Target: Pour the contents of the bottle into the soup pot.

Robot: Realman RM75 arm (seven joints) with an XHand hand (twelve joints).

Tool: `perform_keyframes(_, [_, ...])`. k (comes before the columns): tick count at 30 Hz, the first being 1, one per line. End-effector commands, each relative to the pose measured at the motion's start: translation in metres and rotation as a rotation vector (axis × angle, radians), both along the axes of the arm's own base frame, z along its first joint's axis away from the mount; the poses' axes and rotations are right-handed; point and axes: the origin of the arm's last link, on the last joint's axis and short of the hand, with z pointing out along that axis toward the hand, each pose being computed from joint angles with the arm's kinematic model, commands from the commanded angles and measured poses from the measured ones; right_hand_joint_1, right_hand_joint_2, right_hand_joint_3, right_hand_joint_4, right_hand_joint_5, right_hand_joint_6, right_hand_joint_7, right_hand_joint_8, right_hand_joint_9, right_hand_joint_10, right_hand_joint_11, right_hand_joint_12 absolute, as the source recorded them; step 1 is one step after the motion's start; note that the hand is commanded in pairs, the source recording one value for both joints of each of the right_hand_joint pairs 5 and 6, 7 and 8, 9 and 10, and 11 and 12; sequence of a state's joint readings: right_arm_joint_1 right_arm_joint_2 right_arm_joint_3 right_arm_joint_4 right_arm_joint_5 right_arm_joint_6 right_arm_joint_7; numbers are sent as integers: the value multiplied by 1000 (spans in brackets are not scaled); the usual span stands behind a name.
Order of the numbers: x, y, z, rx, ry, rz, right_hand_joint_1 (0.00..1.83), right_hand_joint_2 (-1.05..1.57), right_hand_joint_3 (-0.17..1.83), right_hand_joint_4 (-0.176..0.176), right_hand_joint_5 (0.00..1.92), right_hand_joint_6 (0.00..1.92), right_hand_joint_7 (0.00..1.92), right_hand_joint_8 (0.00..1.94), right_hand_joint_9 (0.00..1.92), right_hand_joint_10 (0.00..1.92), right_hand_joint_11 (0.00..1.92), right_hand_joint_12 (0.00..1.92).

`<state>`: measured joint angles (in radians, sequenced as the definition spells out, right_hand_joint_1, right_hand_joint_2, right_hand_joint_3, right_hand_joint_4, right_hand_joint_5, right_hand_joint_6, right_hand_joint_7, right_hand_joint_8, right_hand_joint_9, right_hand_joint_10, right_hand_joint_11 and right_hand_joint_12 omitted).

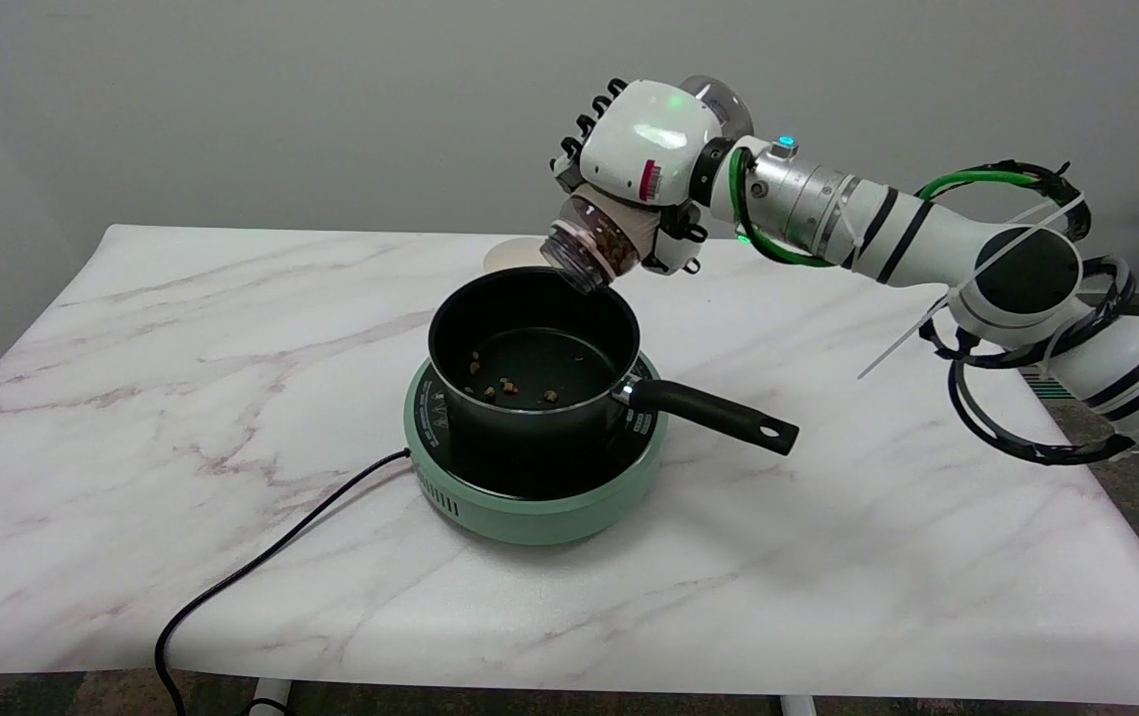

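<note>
My right hand [644, 154] grips a clear bottle [589, 247] holding brown pellets. The bottle is tilted mouth-down to the left, its mouth just above the far rim of the black soup pot [532, 353]. Several brown pellets [507, 385] lie on the pot's floor. The pot sits on a mint-green hot plate [539, 492], and its black handle [718, 416] points to the right. The hand's fingers wrap the bottle's upper part and hide it.
A black power cord [251, 572] runs from the hot plate to the table's front left edge. A pale round disc [514, 256] lies behind the pot. The marble table [131, 398] ends close on the right, under my forearm [927, 249].
</note>
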<state>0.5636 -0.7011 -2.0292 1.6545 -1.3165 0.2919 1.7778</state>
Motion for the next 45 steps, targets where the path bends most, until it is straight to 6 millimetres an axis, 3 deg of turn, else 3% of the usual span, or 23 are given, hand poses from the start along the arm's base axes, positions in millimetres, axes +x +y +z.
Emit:
perform_keyframes(1, [10, 11, -16, 52, 81, 53, 1425, 1194, 737, 0, 1920, 1920, 1920, 1920, 1333, 1333, 1224, 1224])
perform_keyframes(5, [14, 12, -16, 52, 104, 72, 1402, 1221, 734, 0, 1920, 1920, 1920, 1920, 1342, 1342, 1222, 1222])
perform_keyframes(6, [16, 43, -58, 190, 207, 99, 1389, 1240, 727, 0, 1920, 1920, 1920, 1920, 1347, 1347, 1220, 1220])
perform_keyframes(8, [21, 13, -15, 50, 130, 95, 1376, 1258, 716, 0, 1920, 1920, 1920, 1920, 1353, 1353, 1217, 1217])
perform_keyframes(14, [31, 11, -14, 56, 157, 114, 1357, 1285, 688, 0, 1920, 1920, 1920, 1920, 1356, 1356, 1215, 1215])
perform_keyframes(41, [31, 3, -9, 42, 144, 84, 1349, 1292, 679, 0, 1920, 1920, 1920, 1920, 1354, 1354, 1216, 1216])
perform_keyframes(42, [27, 32, -51, 174, 239, 92, 1349, 1292, 677, 0, 1920, 1920, 1920, 1920, 1354, 1354, 1216, 1216])
perform_keyframes(44, [30, 3, -8, 37, 117, 72, 1348, 1294, 676, 0, 1920, 1920, 1920, 1920, 1355, 1355, 1217, 1217])
perform_keyframes(45, [30, 2, -6, 30, 82, 61, 1348, 1293, 676, 0, 1920, 1920, 1920, 1920, 1354, 1354, 1217, 1217])
